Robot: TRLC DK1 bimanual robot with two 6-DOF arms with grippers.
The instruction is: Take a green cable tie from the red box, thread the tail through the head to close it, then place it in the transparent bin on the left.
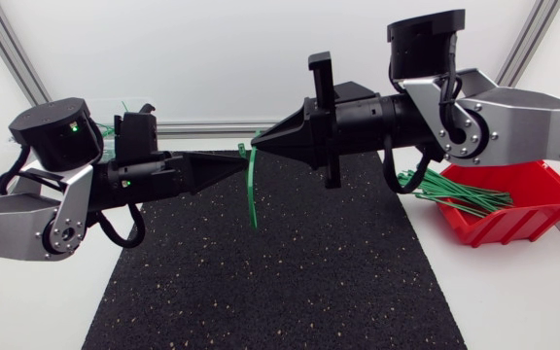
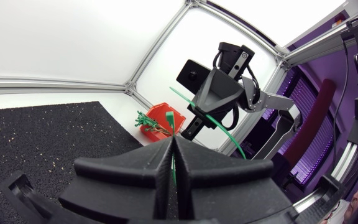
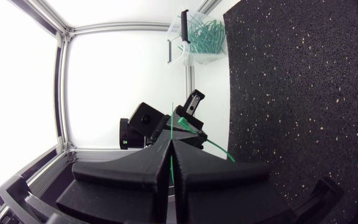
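Above the black mat [image 1: 280, 272] my two grippers meet tip to tip. A green cable tie [image 1: 253, 190] hangs in a curve from where they meet. My left gripper [image 1: 241, 160] is shut on it, and a green strip shows between its fingers [image 2: 173, 140]. My right gripper [image 1: 258, 147] is shut on the tie too, with the strip [image 3: 171, 158] running out ahead of its tips [image 3: 169, 142]. The red box [image 1: 518, 204] with several green ties [image 1: 455, 192] stands at the right. The transparent bin [image 3: 204, 34], partly hidden behind my left arm [image 1: 124, 112], holds green ties.
The white table top surrounds the mat, with a metal frame along the back edge [image 1: 202, 126]. The red box [image 2: 160, 119] shows beyond my right gripper [image 2: 213, 93] in the left wrist view.
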